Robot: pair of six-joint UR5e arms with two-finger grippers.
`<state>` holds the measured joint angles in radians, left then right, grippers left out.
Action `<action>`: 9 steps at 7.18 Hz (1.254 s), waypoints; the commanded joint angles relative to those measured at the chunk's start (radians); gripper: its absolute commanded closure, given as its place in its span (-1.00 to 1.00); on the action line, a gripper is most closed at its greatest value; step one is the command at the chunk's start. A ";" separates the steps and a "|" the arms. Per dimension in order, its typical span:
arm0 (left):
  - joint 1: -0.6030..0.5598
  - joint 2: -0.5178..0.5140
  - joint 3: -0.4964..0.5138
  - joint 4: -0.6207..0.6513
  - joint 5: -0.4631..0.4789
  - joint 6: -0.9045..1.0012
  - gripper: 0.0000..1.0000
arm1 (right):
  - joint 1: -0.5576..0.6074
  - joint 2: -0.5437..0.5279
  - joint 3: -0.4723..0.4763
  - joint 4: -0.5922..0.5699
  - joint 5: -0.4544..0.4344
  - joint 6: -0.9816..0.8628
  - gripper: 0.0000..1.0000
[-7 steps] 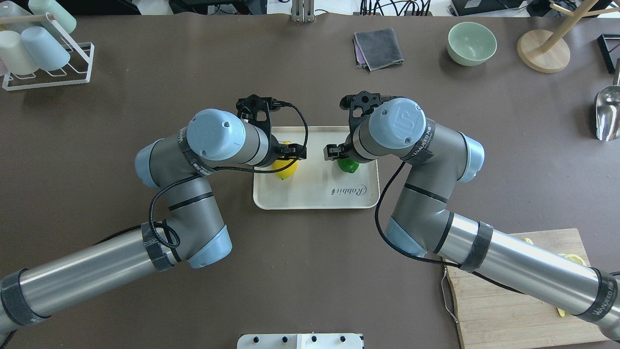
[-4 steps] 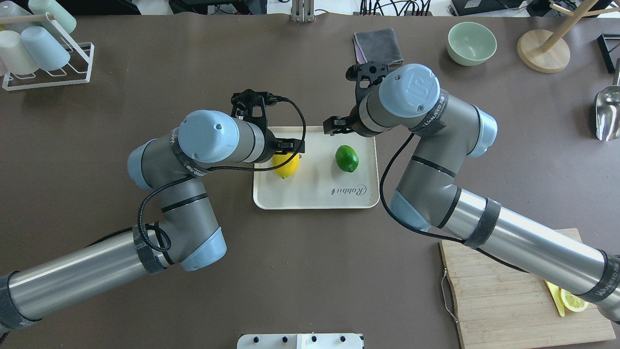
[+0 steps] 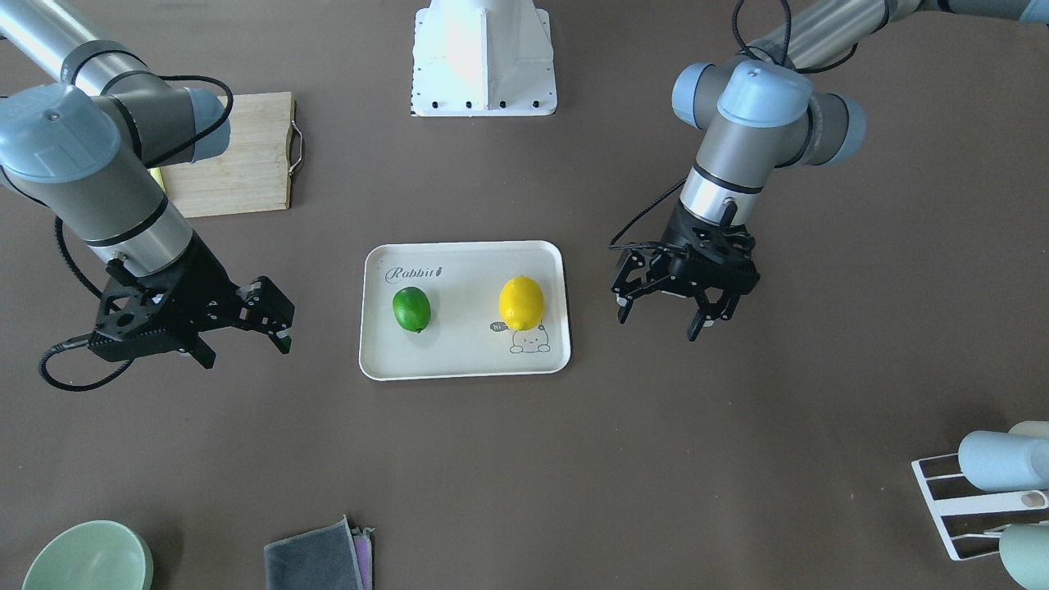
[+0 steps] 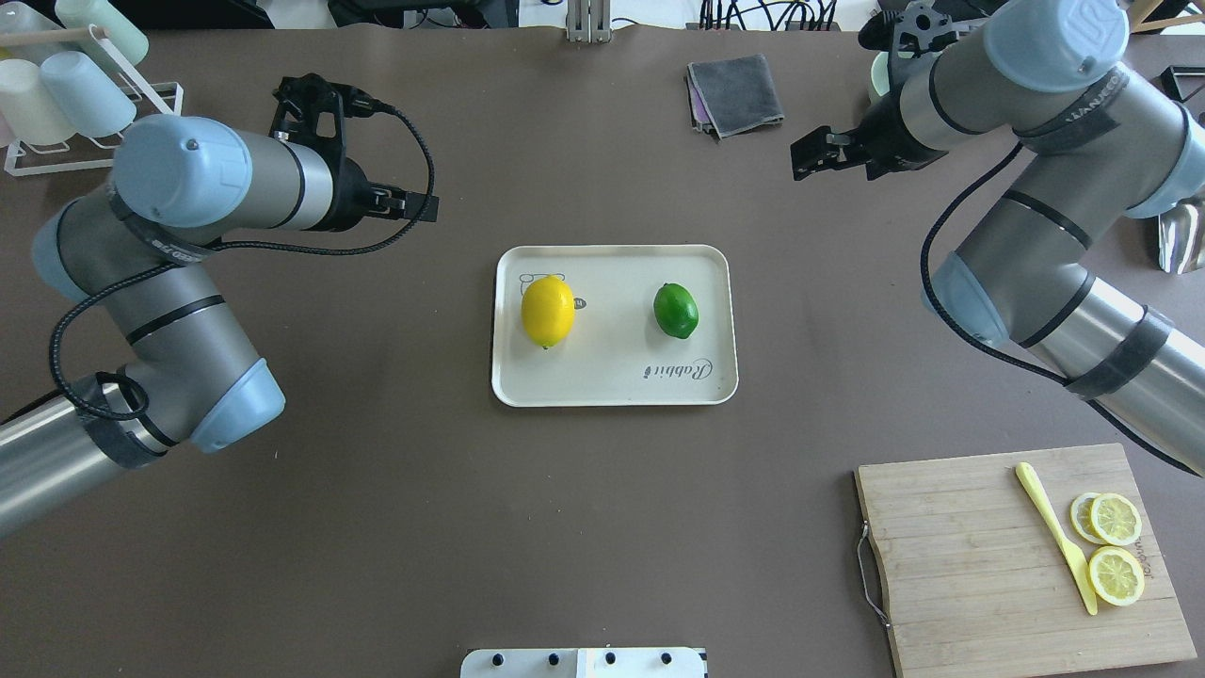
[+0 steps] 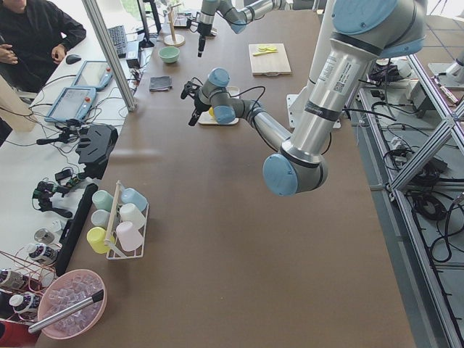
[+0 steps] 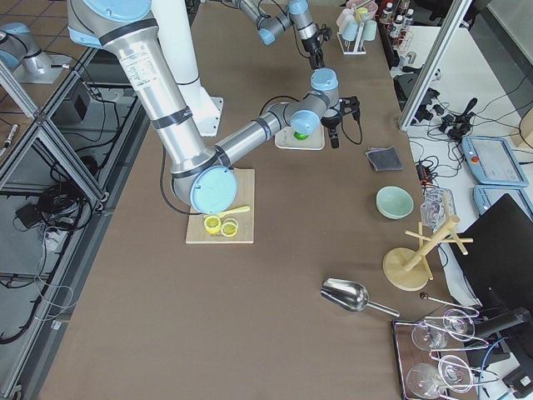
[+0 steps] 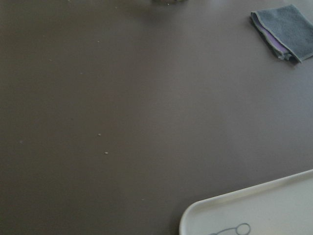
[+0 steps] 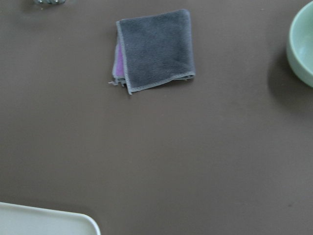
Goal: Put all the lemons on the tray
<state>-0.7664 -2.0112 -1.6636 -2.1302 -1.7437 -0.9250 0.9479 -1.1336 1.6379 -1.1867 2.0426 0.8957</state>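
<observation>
Seen from above and behind the robot, a dark brown table [image 4: 395, 527] fills the frame. At the far left corner stands a white wire rack [image 4: 141, 141] holding pastel cups.

The left gripper [image 3: 660, 319] hangs above bare table, left of the tray and a little farther from the robot. Its fingers are spread apart and hold nothing.

In the middle of the table lies the beige tray [image 4: 612, 386], with "Rabbit" lettering at its near right corner. Both lemons rest on it, side by side and well apart. The yellow lemon [image 4: 548, 312] is in the left half, partly covering a small bunny drawing. The green lemon [image 4: 676, 310] is in the right half. Neither touches the rim or a gripper.

Beyond the tray, a folded grey cloth [image 4: 736, 92] with a purple layer beneath lies near the far edge.

The right gripper [image 3: 244, 348] hovers above the table just right of the cloth, well clear of the tray. Its fingers are also parted and empty. A pale green bowl [image 3: 86, 557] sits behind it, mostly hidden by the arm in the overhead view.

At the right edge lies a metal scoop [image 4: 1181, 235]. At the near right corner, a wooden cutting board [image 4: 970, 565] carries a yellow knife [image 4: 1054, 537] and thin lemon slices [image 4: 1116, 546].
</observation>
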 commanded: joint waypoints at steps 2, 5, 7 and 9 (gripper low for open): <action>-0.188 0.275 -0.088 -0.028 -0.256 0.226 -0.96 | 0.154 -0.141 0.019 -0.151 0.062 -0.355 -1.00; -0.478 0.457 -0.081 0.010 -0.466 0.625 -0.96 | 0.348 -0.214 0.292 -0.772 0.065 -0.909 -1.00; -0.678 0.454 -0.087 0.227 -0.551 0.861 -0.96 | 0.502 -0.335 0.303 -0.831 0.143 -1.154 -1.00; -0.827 0.439 -0.065 0.456 -0.551 1.119 -0.96 | 0.621 -0.399 0.208 -0.820 0.203 -1.273 -1.00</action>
<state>-1.5059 -1.5668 -1.7405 -1.7998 -2.2893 0.0418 1.4967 -1.4959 1.8983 -2.0046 2.2131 -0.3026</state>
